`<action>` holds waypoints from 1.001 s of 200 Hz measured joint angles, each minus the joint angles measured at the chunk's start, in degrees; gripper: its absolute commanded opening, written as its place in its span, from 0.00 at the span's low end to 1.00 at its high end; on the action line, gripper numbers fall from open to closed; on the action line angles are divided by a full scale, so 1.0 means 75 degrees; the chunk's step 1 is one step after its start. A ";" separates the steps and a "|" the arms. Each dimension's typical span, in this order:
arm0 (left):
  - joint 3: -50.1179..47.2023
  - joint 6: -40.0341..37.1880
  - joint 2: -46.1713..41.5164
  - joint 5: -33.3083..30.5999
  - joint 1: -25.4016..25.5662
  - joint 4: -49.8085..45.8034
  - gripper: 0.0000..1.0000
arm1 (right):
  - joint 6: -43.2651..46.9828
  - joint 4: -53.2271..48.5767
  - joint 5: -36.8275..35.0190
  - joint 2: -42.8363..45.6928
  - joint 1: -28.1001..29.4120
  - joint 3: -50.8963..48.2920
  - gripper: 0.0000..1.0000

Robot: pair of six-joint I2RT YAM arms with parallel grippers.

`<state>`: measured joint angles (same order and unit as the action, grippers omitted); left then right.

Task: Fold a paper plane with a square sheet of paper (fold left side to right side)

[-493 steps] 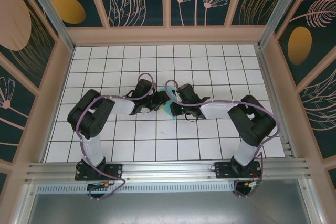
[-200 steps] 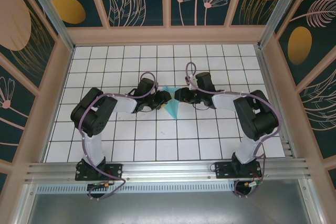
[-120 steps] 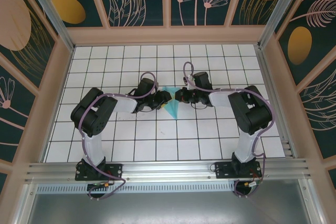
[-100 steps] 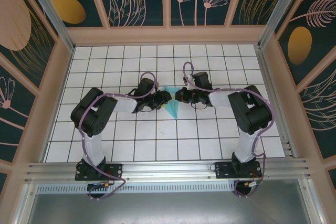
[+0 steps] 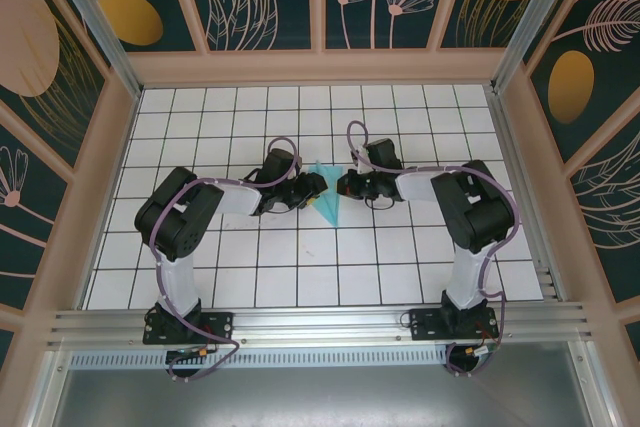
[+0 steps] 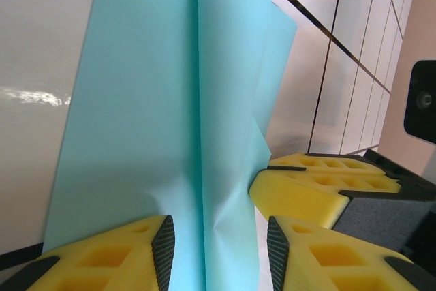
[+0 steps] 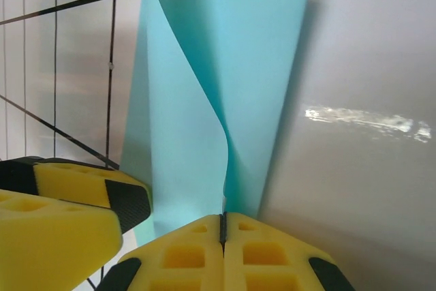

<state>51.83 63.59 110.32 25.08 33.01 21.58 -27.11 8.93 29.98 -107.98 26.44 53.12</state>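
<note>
The square sheet of paper point(image 5: 327, 203) is turquoise and folded into a narrow pointed shape, lying mid-table between both grippers. My left gripper point(image 5: 316, 188) stands open at its left. In the left wrist view its jaws point(image 6: 218, 257) straddle the paper point(image 6: 170, 100) along the centre crease, pads apart on either side. My right gripper point(image 5: 343, 187) is shut at the paper's right edge. In the right wrist view its closed fingertips point(image 7: 223, 226) pinch the lower edge of a raised, curling flap point(image 7: 187, 141). The right gripper's yellow fingers point(image 6: 320, 185) touch the paper's edge.
The white gridded table point(image 5: 400, 267) is boxed in by wooden walls point(image 5: 320, 67) at the back and sides. An aluminium rail point(image 5: 320, 325) runs along the near edge by the arm bases. The left gripper's fingers point(image 7: 75, 202) sit close beside the right one.
The right gripper's jaws are shut on the paper's flap, and its wrist has shifted slightly. The left arm and the paper's place are unchanged.
</note>
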 measured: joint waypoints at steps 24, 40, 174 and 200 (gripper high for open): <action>0.0015 0.0000 0.0000 0.0000 0.0000 -0.0032 0.43 | 0.0000 -0.0032 -0.0017 0.0000 0.0000 0.0000 0.00; 0.0032 0.0000 0.0000 0.0000 0.0000 -0.0058 0.43 | 0.0000 -0.0058 -0.0032 0.0000 0.0000 0.0000 0.00; 0.0321 -0.0443 -0.0149 -0.0216 0.0058 -0.0886 0.44 | 0.0178 -0.0484 -0.0256 -0.0076 0.0067 0.0172 0.01; 0.0664 -0.0603 -0.0271 -0.0207 0.0058 -0.1262 0.38 | 0.0178 -0.0484 -0.0265 -0.0076 0.0076 0.0172 0.01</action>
<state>56.82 59.07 108.29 23.53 33.45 12.12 -25.78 5.30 27.99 -108.55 27.00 54.41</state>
